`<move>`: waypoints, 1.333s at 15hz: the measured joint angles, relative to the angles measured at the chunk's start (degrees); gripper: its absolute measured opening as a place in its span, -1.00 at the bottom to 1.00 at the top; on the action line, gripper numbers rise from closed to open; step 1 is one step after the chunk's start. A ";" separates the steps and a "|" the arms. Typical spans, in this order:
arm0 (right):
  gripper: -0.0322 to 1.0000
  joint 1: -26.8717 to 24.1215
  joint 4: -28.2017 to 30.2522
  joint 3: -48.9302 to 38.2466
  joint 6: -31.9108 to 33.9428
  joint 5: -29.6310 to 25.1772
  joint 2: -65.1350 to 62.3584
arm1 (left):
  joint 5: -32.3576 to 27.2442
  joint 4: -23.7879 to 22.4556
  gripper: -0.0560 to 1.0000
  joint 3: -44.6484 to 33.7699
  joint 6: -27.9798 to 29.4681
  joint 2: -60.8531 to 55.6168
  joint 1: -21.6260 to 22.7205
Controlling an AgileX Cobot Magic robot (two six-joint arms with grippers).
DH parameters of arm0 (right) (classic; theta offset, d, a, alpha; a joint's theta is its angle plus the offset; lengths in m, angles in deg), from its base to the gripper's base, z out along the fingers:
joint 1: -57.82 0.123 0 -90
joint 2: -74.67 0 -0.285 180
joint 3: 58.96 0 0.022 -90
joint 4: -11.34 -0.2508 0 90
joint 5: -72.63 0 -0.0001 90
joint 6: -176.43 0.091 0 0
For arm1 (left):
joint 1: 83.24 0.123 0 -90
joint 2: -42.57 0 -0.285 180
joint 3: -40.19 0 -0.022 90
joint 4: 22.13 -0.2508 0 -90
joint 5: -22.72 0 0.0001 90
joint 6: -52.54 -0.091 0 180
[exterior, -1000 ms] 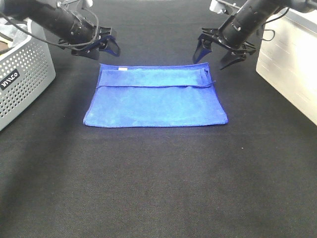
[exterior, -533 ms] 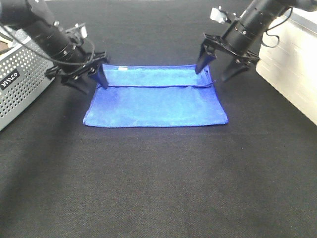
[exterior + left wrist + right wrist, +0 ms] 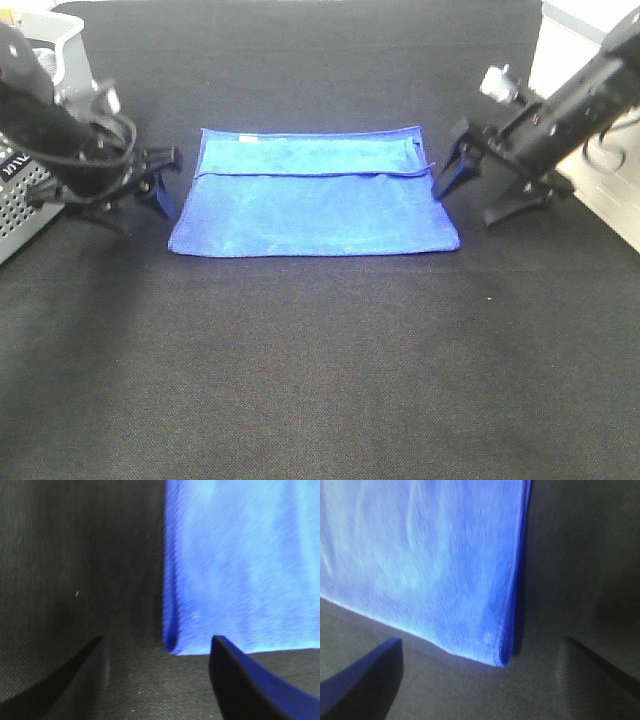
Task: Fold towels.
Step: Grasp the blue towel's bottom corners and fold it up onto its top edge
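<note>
The towel [image 3: 313,205] is a royal-blue fuzzy cloth lying flat on the black table, its far part folded over into a narrower band. My left gripper [image 3: 138,207] stands open just off the towel's left edge, near the front-left corner. In the left wrist view that corner of the towel [image 3: 235,570] lies between the spread fingers [image 3: 240,680] of the left gripper [image 3: 157,640]. My right gripper [image 3: 476,196] is open beside the towel's right edge. In the right wrist view the front-right corner of the towel [image 3: 430,565] sits between the two fingertips of the right gripper [image 3: 482,640]. Nothing is held.
A perforated grey basket [image 3: 22,205] stands at the left edge, right behind my left arm. A white box [image 3: 615,205] runs along the right edge, close to my right arm. The black table cloth [image 3: 320,370] stretches in front of the towel.
Both grippers have moved from the towel's far corners down along its sides toward the front corners, staying open. The towel has not moved.
</note>
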State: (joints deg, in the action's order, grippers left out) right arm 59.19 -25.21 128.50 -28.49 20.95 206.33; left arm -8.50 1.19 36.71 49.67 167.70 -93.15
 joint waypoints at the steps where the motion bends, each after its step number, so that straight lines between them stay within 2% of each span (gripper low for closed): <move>1: 0.59 0.40 -0.06 -0.63 -0.11 0.92 0.00 | 0.17 1.03 0.31 -0.11 0.17 0.69 0.00; 3: 0.59 0.80 -0.46 -0.69 -0.86 2.81 0.23 | 2.29 4.81 0.46 -0.11 0.00 2.06 0.00; 7: 0.57 0.80 -1.66 -0.69 -2.41 5.10 3.38 | 4.35 11.34 0.48 -0.06 -5.27 5.50 -0.11; 10: 0.50 1.15 -7.79 -0.69 -6.88 5.33 4.81 | 3.27 15.70 0.33 2.98 -9.57 7.96 -1.20; 12: 0.46 2.23 -9.63 -0.52 -7.45 5.73 5.56 | 2.98 16.79 0.23 5.10 -10.03 9.40 -2.75; 13: 0.37 2.81 -10.26 -0.52 -7.28 6.42 5.79 | 2.92 16.96 0.09 5.44 -10.03 9.80 -3.15; 14: 0.23 2.92 -10.71 -0.52 -7.16 6.76 6.13 | 2.86 16.96 -0.16 5.56 -10.03 10.03 -3.27; 16: -0.27 2.81 -10.43 -0.52 -5.90 7.10 6.82 | 2.01 16.84 -0.72 5.56 -10.03 10.31 -3.27; 17: -0.57 2.69 -10.14 -0.52 -4.41 6.99 6.93 | 1.20 16.50 -0.86 5.56 -10.03 10.31 -3.27; 18: -0.86 2.35 -9.68 -0.69 -2.92 6.42 7.05 | 0.40 15.81 -0.87 5.56 -10.03 10.03 -3.27; 19: -0.94 2.01 -9.63 -0.69 -2.52 4.98 7.10 | -1.60 14.27 -0.87 5.56 -9.97 8.88 -3.27; 20: -0.94 1.32 -9.34 -0.74 -2.41 2.18 6.93 | -3.50 13.01 -0.87 5.56 -9.97 7.73 -3.27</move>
State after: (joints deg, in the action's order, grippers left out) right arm 60.51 -34.55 127.76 -30.90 23.12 213.27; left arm -12.00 14.19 42.27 39.70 175.43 -96.42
